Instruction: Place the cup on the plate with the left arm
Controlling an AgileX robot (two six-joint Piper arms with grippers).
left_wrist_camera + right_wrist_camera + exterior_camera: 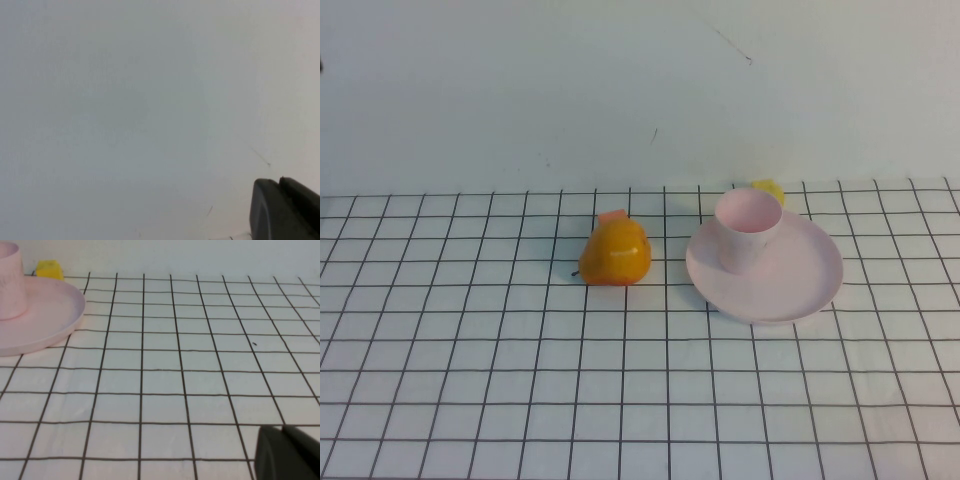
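1. White gridded table (pixel 640 400) meets a pale wall.
2. Cup (pixel 748 228) stands upright on the plate (pixel 790 285).
3. Orange fruit (pixel 616 252) lies beside the plate.
4. Left gripper (pixel 285 210), clenched and empty, faces the wall, away from the cup.
5. Right gripper (pixel 287 454) hangs low over the table, plate well off; grip unclear.

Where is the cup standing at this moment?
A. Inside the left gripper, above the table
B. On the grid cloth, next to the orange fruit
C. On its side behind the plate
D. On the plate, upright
D: the cup stands upright on the plate, toward the plate's left rear part, with no gripper near it.
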